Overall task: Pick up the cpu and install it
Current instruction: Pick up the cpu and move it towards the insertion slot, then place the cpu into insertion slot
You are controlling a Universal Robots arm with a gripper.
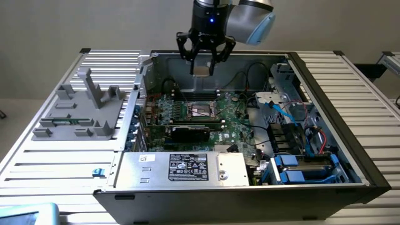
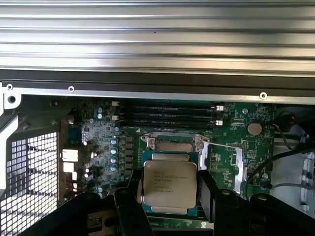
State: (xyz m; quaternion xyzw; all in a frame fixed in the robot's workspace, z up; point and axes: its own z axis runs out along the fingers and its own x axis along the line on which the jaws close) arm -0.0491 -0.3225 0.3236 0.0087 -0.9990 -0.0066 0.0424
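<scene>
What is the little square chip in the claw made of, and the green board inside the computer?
The cpu looks metal-topped: silver-grey, softly shiny, with printed lettering. The green board seems a stiff plastic-like sheet, matte, studded with tiny parts.

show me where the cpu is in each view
exterior view: the cpu is held between the jaws near the picture's top middle, higher in the picture than the board.
wrist view: the cpu sits between the two black jaws.
shared landmark: the socket on the green board.
</scene>
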